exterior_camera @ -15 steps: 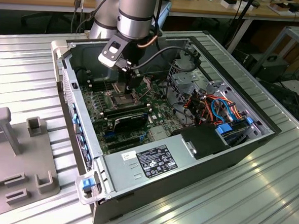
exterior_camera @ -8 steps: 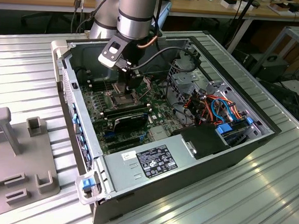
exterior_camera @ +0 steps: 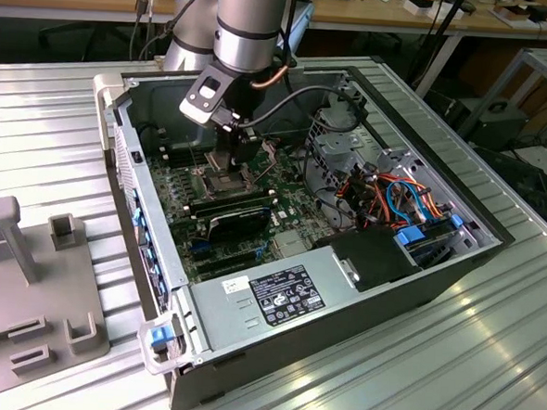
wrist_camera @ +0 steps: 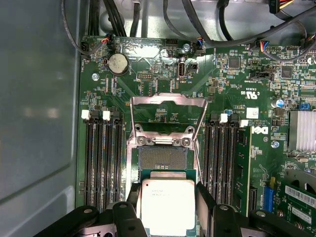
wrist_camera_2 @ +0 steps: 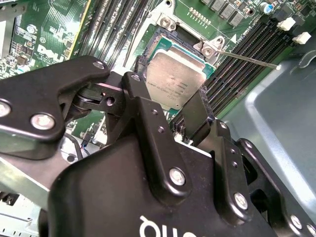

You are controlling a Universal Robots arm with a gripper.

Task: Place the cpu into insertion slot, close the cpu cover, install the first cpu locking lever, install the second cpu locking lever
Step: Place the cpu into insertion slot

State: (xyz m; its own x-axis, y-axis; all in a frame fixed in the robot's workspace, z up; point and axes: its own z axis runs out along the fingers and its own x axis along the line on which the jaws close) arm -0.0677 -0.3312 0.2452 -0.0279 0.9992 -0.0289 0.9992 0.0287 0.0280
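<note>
cpu [wrist_camera: 165, 210] sits clamped between the black jaws of the claw [wrist_camera: 168, 191], held partly over the insertion slot [wrist_camera: 162, 159], whose dark pin field shows; beyond it the cpu cover [wrist_camera: 168, 100] stands tilted up and open, with long memory slots [wrist_camera: 101, 158] on either side.

From my console I see long black memory slots [wrist_camera: 101, 158] flanking the claw [wrist_camera: 168, 207] on both sides, a round coin battery [wrist_camera: 118, 63] farther off on the green board [wrist_camera: 222, 74], a black fan card [exterior_camera: 238, 223] near the claw, and a grey power supply [exterior_camera: 282, 294] and orange and blue cables [exterior_camera: 391, 189] well apart from it.
</note>
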